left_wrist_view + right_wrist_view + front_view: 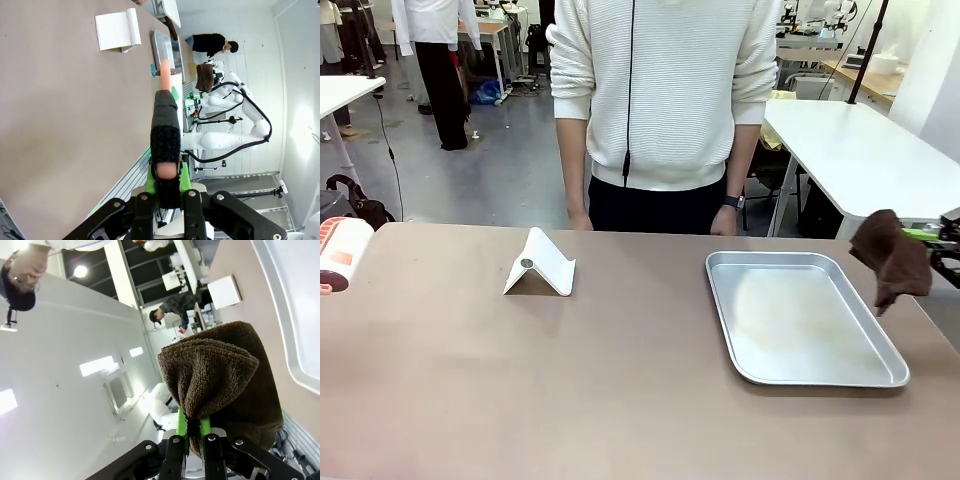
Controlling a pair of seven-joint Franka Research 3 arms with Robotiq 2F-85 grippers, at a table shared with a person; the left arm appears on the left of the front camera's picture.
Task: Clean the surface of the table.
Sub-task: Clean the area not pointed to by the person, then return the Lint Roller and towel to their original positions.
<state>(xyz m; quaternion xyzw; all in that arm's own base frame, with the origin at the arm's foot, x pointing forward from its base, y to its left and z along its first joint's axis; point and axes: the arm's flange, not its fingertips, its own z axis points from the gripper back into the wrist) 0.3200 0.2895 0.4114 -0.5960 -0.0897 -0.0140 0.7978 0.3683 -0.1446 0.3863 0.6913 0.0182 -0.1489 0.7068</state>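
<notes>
The brown worktop (620,390) stretches out before me, and I'd say no wiping has begun. The right end effector (194,427) pinches a brown cloth (890,258), which hangs in the air past the right rim of the tray (807,257). The left end effector (167,176) is clamped on the handle of a roller (165,115) at the left edge. A white stand (542,265) sits near the worktop's far edge, left of centre; the whole surface seems left to do.

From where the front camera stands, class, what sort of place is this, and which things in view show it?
Probably a robotics lab or workshop: a white robot arm on its mount, white-topped work tables carrying equipment behind the person, and a bare grey floor.
</notes>
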